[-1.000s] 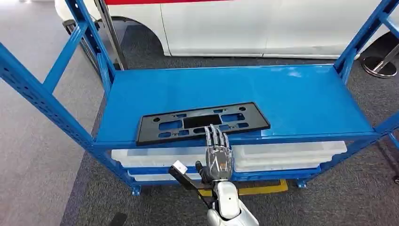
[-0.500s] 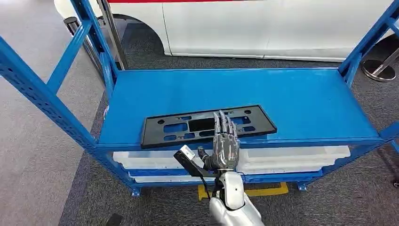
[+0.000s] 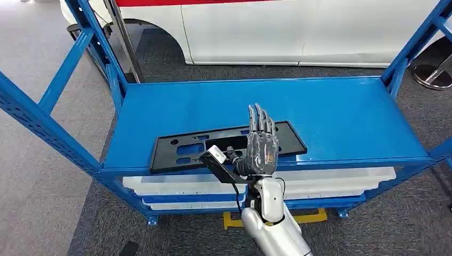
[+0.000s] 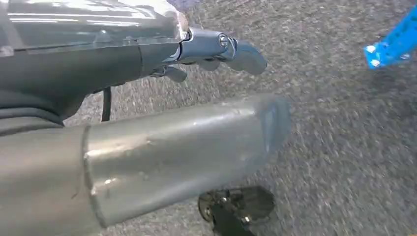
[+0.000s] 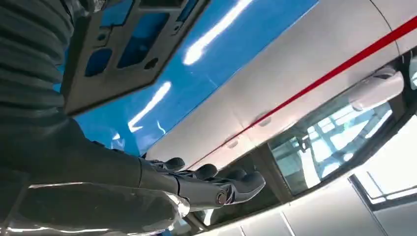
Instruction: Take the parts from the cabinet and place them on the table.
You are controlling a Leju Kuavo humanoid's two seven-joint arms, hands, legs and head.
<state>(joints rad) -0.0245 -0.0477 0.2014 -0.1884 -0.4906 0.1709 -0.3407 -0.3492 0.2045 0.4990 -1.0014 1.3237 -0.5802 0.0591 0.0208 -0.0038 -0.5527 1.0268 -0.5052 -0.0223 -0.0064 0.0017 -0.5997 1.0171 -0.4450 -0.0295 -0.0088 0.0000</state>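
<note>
Blue painted steel rack (image 3: 341, 114), glossy top shelf, perforated uprights + diagonal braces. Grey short-pile carpet (image 3: 32, 181) underneath, white vehicle body (image 3: 277, 32) w/ red stripe right behind the rack. White plastic trays (image 3: 330, 178) stacked on the lower level, yellow strip on floor below.

Part (image 3: 213, 145): flat black plastic plate, long rectangle, matte, several rectangular cutouts + small round holes, blue shelf visible thru them. Lies flat near the front edge of the top shelf, left of centre, slightly skewed.

Right hand (image 3: 261, 144): over the right portion of the part, fingers straight, extended and close together, pointing to the back of the shelf; nothing gripped. Can't tell if it touches the part.

Left hand (image 4: 216, 51): seen in the wrist view over carpet, fingers straight and open, holding nothing.
</note>
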